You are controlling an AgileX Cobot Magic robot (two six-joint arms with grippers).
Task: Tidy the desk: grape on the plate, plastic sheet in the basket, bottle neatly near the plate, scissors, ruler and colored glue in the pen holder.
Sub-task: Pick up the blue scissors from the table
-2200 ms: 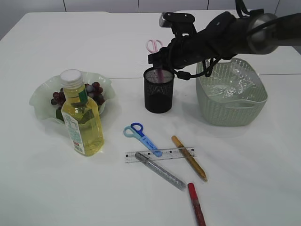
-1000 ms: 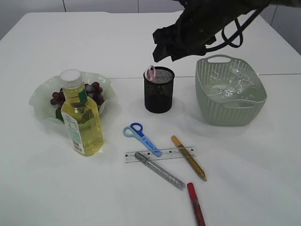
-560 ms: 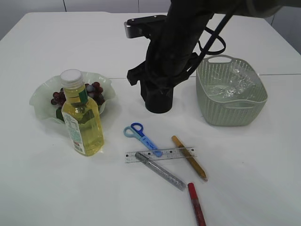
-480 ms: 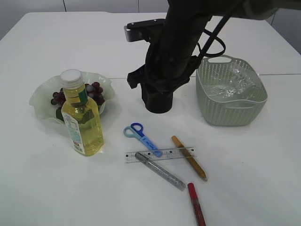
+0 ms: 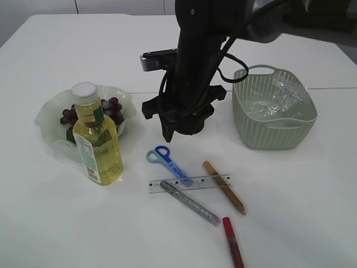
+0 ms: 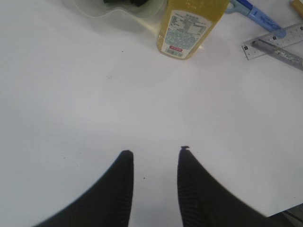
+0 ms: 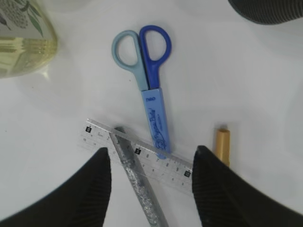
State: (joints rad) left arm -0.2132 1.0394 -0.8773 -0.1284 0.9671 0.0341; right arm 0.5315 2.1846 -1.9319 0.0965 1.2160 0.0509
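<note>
My right gripper (image 7: 151, 153) stands open, pointing down over the blue scissors (image 7: 149, 90), the clear ruler (image 7: 173, 166) and a silver glue pen (image 7: 135, 177) that lies across the ruler. A gold glue pen (image 7: 221, 144) shows beside its right finger. In the exterior view this gripper (image 5: 169, 135) hangs just above the scissors (image 5: 167, 163), and its arm hides most of the black pen holder (image 5: 194, 126). A red glue pen (image 5: 233, 241) lies in front. The yellow bottle (image 5: 99, 139) stands against the green plate (image 5: 49, 118) holding grapes (image 5: 111, 105). The plastic sheet (image 5: 279, 97) lies in the basket (image 5: 273, 131). My left gripper (image 6: 155, 152) is open over bare table.
The pen holder's rim (image 7: 267, 12) sits at the top right of the right wrist view. The bottle's base (image 6: 189, 23) and the ruler's end (image 6: 272, 40) lie ahead of the left gripper. White table stretches around the items.
The right arm has swung from above the pen holder down and forward to the left, and now hangs over the blue scissors. The pink scissors stayed behind in the holder.
</note>
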